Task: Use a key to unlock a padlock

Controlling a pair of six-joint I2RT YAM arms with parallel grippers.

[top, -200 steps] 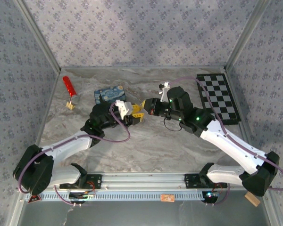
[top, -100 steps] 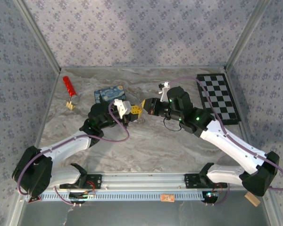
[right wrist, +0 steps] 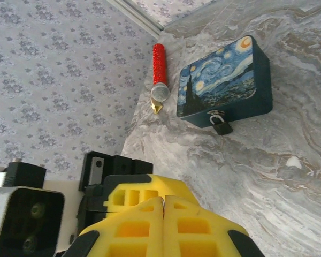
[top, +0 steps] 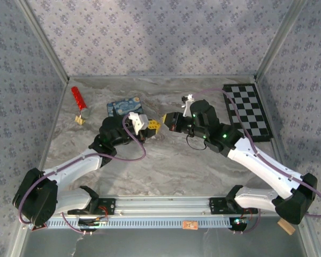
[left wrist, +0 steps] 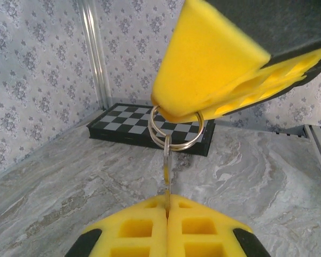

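A small black padlock (right wrist: 221, 126) hangs on the front clasp of the blue painted tin (right wrist: 224, 83) (top: 123, 106), which sits on the marble table behind my left arm. My two grippers meet mid-table. The left gripper (left wrist: 167, 199) is shut on the blade of a key (left wrist: 167, 171), seen edge-on. The key hangs from a metal key ring (left wrist: 176, 126), and my right gripper (right wrist: 163, 199) is shut on that ring from the other side. From above, the left gripper (top: 152, 126) and right gripper (top: 167, 121) almost touch tip to tip, right of the tin.
A red stick (top: 77, 97) and a small tan wooden block (top: 81, 120) lie at the far left. A chessboard (top: 247, 111) sits at the back right. A white bracket stands on the right wrist. Patterned walls close in the table.
Both grippers, still joined at the key and ring, have barely moved. The left wrist has pulled a little closer to the tin.
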